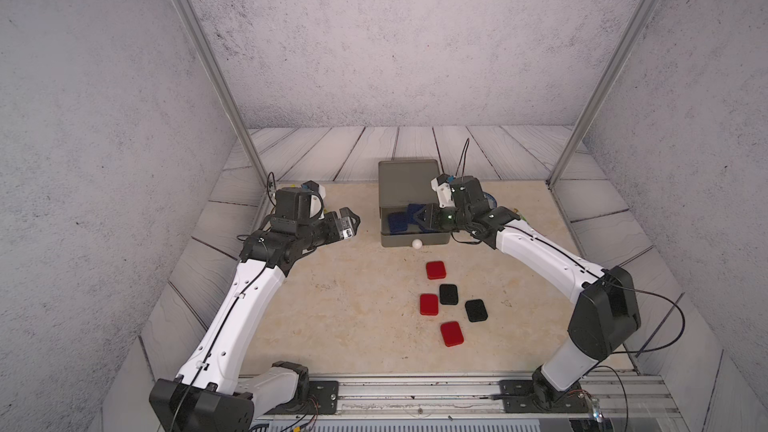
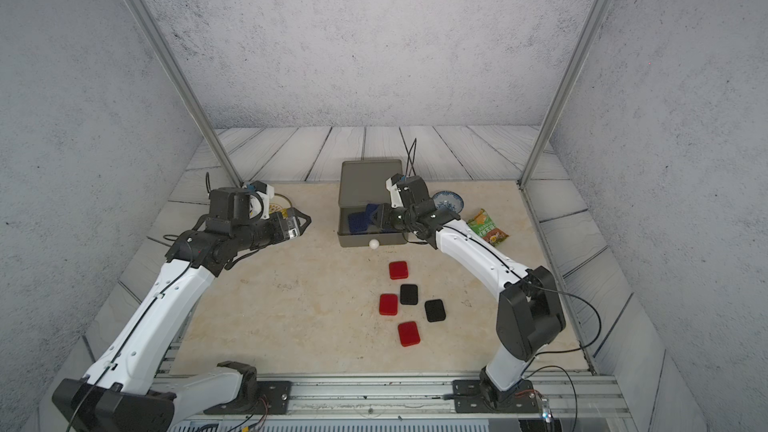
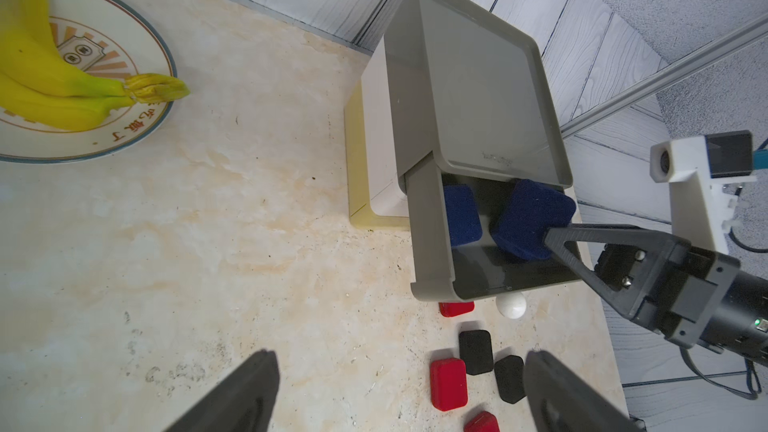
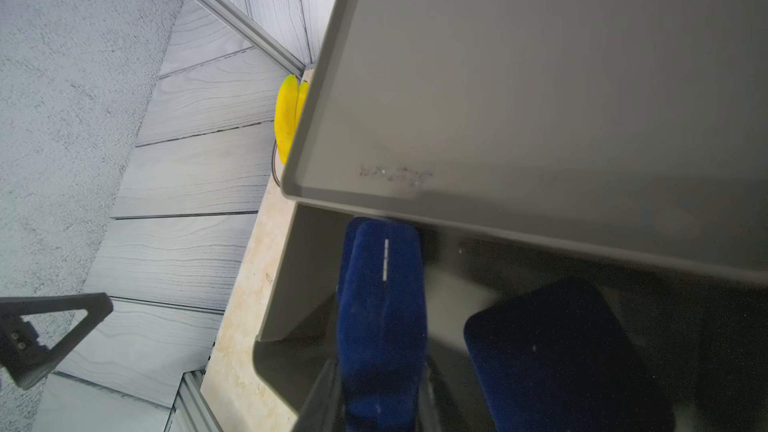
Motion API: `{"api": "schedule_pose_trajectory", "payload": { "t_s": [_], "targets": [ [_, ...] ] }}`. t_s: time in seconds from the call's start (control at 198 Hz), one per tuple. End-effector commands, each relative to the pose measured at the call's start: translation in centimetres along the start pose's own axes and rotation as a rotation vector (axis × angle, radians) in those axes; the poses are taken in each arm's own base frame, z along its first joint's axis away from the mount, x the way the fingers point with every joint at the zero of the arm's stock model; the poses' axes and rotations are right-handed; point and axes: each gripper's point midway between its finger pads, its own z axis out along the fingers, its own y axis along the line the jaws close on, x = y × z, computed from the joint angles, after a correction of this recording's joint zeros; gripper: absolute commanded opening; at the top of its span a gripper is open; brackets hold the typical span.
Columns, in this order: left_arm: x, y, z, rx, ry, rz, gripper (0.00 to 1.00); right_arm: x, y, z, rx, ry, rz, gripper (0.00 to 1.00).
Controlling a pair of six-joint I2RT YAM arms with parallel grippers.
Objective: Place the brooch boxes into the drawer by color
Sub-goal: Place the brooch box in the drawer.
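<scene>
Gripping navy velvety rounded-square brooch box (image 3: 528, 218) with right claw (image 1: 417, 218), on edge inside pulled-out grey plastic drawer tier (image 3: 428, 243); holding left claw (image 1: 352, 222) wide open, empty, above beige tabletop (image 1: 332, 305).

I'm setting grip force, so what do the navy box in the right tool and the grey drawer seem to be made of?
The navy box looks velvet-covered, matte: fuzzy nap, no highlights; its core is hidden. The grey drawer is probably moulded plastic, smooth with slight sheen: thin even walls, rounded corners, faint reflections on its floor.
</scene>
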Motion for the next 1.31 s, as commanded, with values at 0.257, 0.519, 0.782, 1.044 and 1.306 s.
{"api": "schedule_pose_trajectory", "payload": {
  "t_s": [0.257,0.519,0.782,1.044,1.306],
  "targets": [
    [-0.2,0.4,0.1,0.008,-0.004,0.014,0.98,0.5,-1.6,0.7,0.06,0.06,0.026,0.19],
    [-0.3,0.6,0.5,0.007,0.008,0.015,0.98,-1.4,-2.2,1.4,0.043,0.03,0.07,0.2],
    [-0.7,0.7,0.8,0.004,0.015,0.013,0.98,-1.4,-1.8,2.5,0.009,0.077,0.079,0.33],
    [-0.4,0.8,0.6,0.002,0.021,0.012,0.98,-2.3,-2.7,0.1,0.141,0.067,0.01,0.62],
    [-0.8,0.2,-0.1,0.019,0.005,0.012,0.98,-3.8,-2.8,-3.8,0.25,0.01,-0.098,0.64]
  ]
}}
